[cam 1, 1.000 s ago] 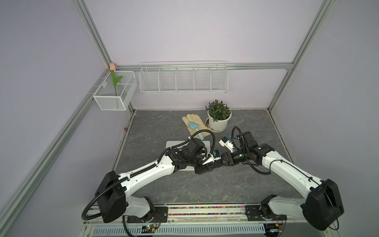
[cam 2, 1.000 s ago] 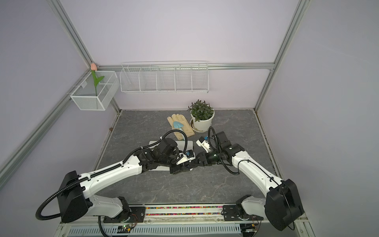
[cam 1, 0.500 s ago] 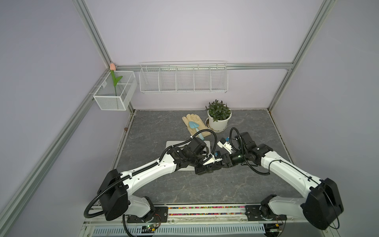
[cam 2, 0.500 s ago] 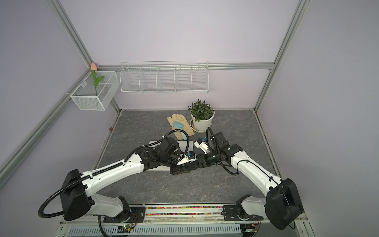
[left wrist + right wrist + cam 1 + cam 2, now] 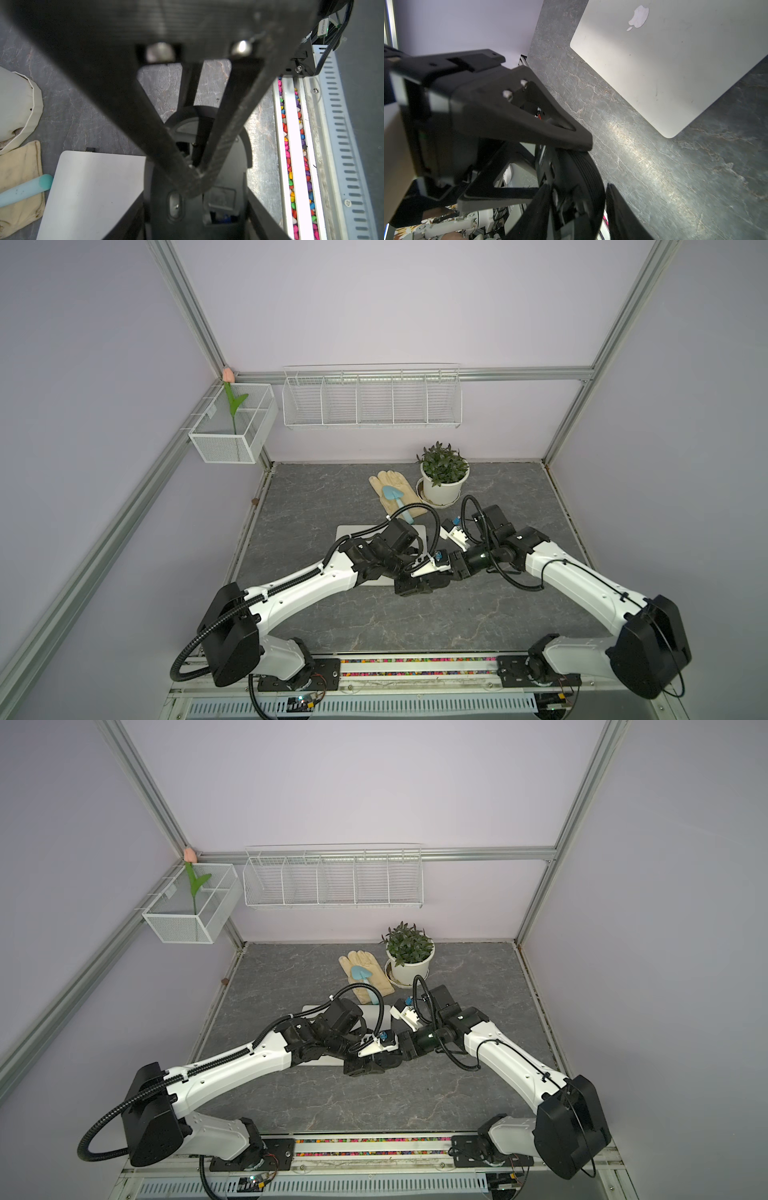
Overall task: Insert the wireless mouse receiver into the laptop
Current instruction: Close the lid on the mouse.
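Fingers (image 5: 262, 218) of your left gripper (image 5: 417, 585) clenched the wireless mouse (image 5: 224, 199), belly-up over the surface's (image 5: 83, 116) middle beside the laptop (image 5: 93, 187). Whether your right gripper (image 5: 193, 168) grasped anything, you couldn't tell. That shell looked light, stiff and slick, so its flanks were probably your safest hold.

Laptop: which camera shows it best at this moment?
The right wrist view: the laptop lies closed, with most of its lid and the logo unobstructed. The left wrist view shows only one plain corner of the lid. In both top views the left arm covers most of it, leaving only edges visible.
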Available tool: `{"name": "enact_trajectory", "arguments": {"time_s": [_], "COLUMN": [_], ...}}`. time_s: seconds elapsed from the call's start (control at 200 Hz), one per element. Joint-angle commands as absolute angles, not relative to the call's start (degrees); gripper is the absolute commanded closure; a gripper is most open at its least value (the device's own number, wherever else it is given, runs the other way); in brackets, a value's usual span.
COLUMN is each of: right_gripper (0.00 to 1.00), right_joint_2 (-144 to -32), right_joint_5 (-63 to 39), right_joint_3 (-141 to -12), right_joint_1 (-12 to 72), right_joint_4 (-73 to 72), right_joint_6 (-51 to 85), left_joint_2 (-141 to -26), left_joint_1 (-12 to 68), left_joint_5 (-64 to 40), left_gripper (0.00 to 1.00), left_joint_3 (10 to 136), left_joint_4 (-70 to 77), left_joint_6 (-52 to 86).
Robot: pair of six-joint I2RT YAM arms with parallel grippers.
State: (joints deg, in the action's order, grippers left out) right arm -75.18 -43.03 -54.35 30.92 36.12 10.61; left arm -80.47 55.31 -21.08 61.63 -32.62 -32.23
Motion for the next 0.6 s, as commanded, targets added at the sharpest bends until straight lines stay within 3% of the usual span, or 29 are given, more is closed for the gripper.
{"name": "enact_trajectory", "arguments": {"time_s": [0.0, 0.595], "right_gripper": [0.54, 0.43], "right_joint_2": [-76.62, -73.42], "right_joint_5": [-36.15, -39.61], "right_joint_3": [-53.66, -52.37], "right_joint_1": [30.73, 29.78], "right_joint_4": [40.12, 29.33], "right_joint_6": [7.17, 16.02], "left_joint_2": [-77.14, -78.27], "left_joint_1": [55.87, 55.82], "left_joint_5": [-26.25, -22.89], "left_gripper": [0.61, 0.62], "left_joint_3": [64.84, 62.0], "left_joint_4": [-30.0, -25.96], "left_joint_6": [-33.77, -28.94]}}
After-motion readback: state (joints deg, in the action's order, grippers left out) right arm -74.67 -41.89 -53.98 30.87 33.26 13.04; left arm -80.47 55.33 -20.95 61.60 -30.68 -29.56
